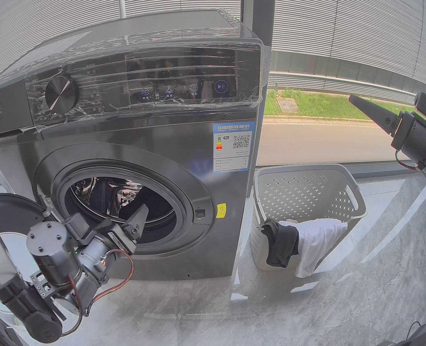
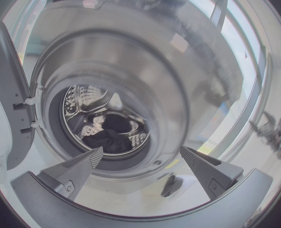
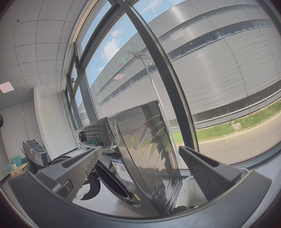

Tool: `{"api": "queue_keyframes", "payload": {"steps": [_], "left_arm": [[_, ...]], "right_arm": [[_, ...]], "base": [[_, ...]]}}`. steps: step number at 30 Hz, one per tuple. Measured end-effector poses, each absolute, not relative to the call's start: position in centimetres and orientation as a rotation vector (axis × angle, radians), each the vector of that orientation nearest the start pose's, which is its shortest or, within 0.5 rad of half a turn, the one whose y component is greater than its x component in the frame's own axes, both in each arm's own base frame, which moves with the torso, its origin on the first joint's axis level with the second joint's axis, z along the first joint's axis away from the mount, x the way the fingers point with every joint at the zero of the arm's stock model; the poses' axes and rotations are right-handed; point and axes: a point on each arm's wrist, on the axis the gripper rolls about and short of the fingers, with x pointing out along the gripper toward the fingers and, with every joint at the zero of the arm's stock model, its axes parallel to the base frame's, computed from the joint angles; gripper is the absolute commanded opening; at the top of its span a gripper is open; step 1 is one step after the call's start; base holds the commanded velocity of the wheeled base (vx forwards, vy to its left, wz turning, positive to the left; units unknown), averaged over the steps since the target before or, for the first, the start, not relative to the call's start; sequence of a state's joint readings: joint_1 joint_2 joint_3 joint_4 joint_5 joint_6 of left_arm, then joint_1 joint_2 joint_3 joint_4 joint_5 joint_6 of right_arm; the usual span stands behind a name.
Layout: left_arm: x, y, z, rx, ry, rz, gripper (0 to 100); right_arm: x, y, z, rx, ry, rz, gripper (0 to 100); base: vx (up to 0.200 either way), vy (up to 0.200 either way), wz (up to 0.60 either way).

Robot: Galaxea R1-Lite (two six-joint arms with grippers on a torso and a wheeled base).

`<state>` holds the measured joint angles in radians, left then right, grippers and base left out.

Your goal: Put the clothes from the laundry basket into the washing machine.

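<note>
Before the washing machine (image 1: 141, 140): left gripper (image 2: 140, 151) hangs at the open porthole, jaws spread wide, holding nothing
Up high on the right: right gripper (image 3: 138, 152) is raised above the laundry basket (image 1: 309, 188), jaws wide apart, empty
Door (image 1: 4, 212): swung open to the left
Drum (image 2: 83, 102): dark clothes (image 2: 110, 140) lie inside
Basket: just right of the machine; black garment (image 1: 282, 243) and white garment (image 1: 318, 246) drape over its front rim

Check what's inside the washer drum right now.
A dark garment lies at the bottom of the drum. The drum's near floor is hidden behind the gasket rim and a fingertip of the open left gripper, so more items there cannot be ruled out.
</note>
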<state>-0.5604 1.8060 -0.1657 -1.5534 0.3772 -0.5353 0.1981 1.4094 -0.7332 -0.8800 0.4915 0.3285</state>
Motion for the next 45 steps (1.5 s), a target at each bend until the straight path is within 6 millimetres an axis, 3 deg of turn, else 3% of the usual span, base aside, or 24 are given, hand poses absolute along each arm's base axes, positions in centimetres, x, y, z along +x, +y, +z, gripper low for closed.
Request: {"api": "queue_keyframes", "payload": {"steps": [5, 10, 17, 23, 29, 36, 45], "left_arm": [[18.0, -11.4, 13.6, -0.559, 0.010, -0.234, 100], [16.8, -10.4, 17.0, -0.481, -0.130, -0.386, 100], [16.8, -8.9, 20.1, -0.239, -0.289, -0.466, 100], [17.6, -7.2, 21.4, -0.303, -0.317, -0.394, 100], [17.9, -4.7, 21.0, -0.355, -0.290, -0.275, 100], [16.4, -3.8, 19.2, -0.429, -0.199, -0.286, 100], [14.3, -2.8, 16.1, -0.284, -0.088, -0.302, 100]], "right_arm": [[22.3, 5.6, 26.7, 0.282, -0.097, 0.714, 100], [22.1, 5.5, 26.8, 0.281, -0.102, 0.713, 100], [21.8, 5.5, 26.9, 0.281, -0.107, 0.712, 100], [21.5, 5.4, 26.9, 0.280, -0.111, 0.712, 100], [21.1, 5.3, 26.7, 0.280, -0.109, 0.712, 100], [20.8, 5.3, 26.7, 0.280, -0.111, 0.715, 100], [20.8, 5.3, 26.8, 0.279, -0.111, 0.718, 100]], "base": [[0.000, 0.000, 0.00], [0.000, 0.000, 0.00], [0.000, 0.000, 0.00], [0.000, 0.000, 0.00], [0.000, 0.000, 0.00], [-0.086, 0.000, 0.00], [0.000, 0.000, 0.00]]}}
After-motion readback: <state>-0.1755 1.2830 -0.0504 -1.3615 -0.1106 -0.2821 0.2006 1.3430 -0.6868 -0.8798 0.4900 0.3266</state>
